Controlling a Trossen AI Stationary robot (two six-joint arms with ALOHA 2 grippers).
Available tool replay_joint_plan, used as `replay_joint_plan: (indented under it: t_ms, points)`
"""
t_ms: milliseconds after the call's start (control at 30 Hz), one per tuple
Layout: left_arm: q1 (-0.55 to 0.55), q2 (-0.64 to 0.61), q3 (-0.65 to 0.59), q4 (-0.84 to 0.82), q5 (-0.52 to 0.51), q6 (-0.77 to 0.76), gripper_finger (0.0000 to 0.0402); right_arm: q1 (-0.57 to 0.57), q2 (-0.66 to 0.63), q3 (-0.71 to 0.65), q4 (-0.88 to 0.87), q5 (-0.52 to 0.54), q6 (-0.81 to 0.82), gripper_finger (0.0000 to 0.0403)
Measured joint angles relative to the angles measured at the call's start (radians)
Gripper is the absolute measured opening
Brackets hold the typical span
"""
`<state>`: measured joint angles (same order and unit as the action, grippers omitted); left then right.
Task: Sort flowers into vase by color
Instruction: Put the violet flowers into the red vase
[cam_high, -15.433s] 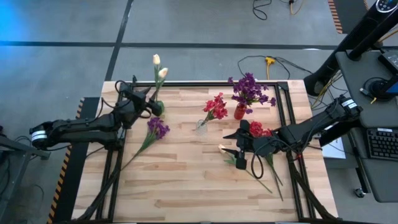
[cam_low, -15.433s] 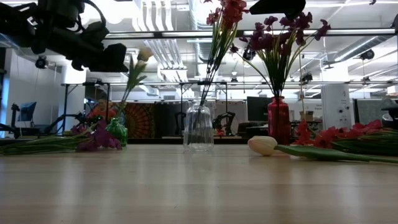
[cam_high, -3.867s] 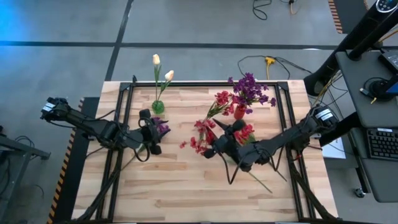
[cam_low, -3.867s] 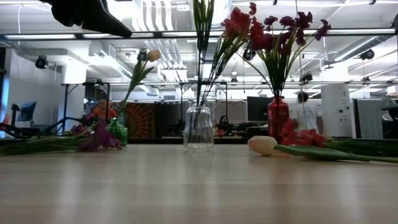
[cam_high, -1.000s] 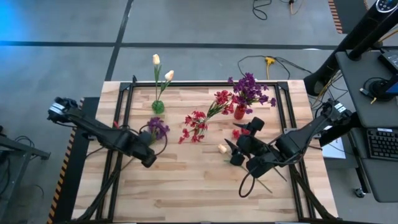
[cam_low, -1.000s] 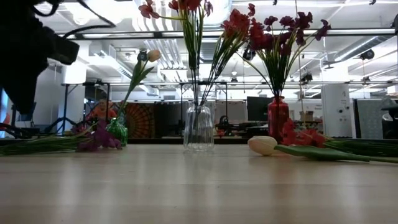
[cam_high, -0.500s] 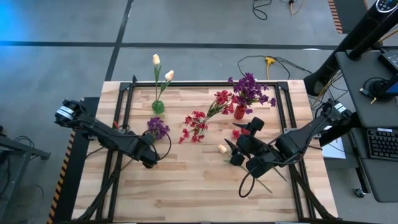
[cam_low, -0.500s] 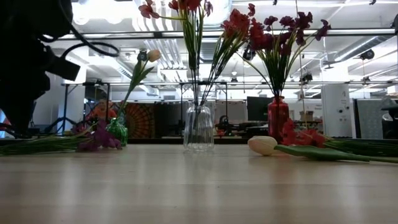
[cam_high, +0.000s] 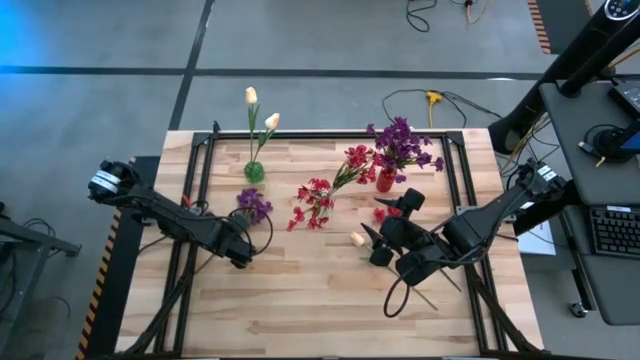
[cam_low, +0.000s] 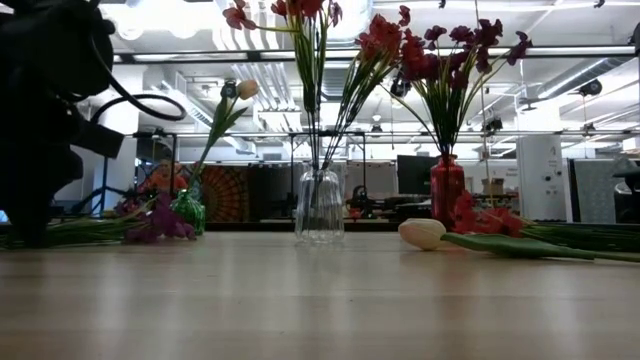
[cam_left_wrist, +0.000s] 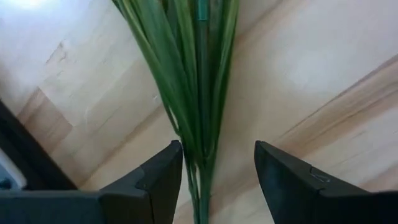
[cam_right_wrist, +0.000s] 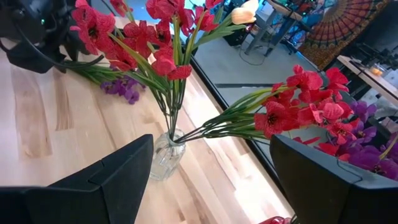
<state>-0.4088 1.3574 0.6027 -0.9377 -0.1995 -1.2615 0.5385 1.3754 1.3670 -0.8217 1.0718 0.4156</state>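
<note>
High view showed us the pale wooden plank surface (cam_high: 300, 290) with a dark metal frame around it, both dark arms reaching in over it. The left end effector (cam_high: 241, 257) sat low at the surface's left side, its fingers (cam_left_wrist: 158, 180) apart and straddling the green stem bundle of the loose purple flower (cam_high: 252, 205); we could not tell whether the pads touched the stems. The right end effector (cam_high: 368, 243) hovered right of centre, its fingers spread wide and holding nothing, pointed toward the clear vase (cam_right_wrist: 164, 155).

We counted three vases. The clear glass vase, ribbed and bulbous, held two sprays of red flowers (cam_high: 312, 200). The red vase (cam_low: 447, 190), slim and glossy, held a bunch of purple flowers (cam_high: 400, 142). The small green vase (cam_high: 254, 171), near the far left edge, held two cream tulips (cam_high: 260, 108) on thin stems.

Lying on the surface, we saw one loose cream tulip bud (cam_low: 421, 233), smooth and egg-shaped, just beside the right end effector, and loose red blossoms (cam_low: 480, 215) near it, partly hidden by the arm.
</note>
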Motion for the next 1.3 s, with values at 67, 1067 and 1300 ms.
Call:
replay_joint_plan:
  t_ms: [67,1067,1300]
  points:
    - [0.0,0.003,-0.007,0.012,0.0,-0.001,0.0183,0.0,0.0,0.0,0.001,0.0,0.0,0.0313]
    - [-0.007,-0.013,0.015,-0.048,-0.002,-0.034,0.0004,0.0,0.0,0.0,0.003,-0.007,0.003,0.0313]
    - [-0.074,-0.098,0.132,-0.152,-0.14,-0.04,0.0002,0.0,0.001,-0.003,-0.021,-0.011,0.018,0.0313]
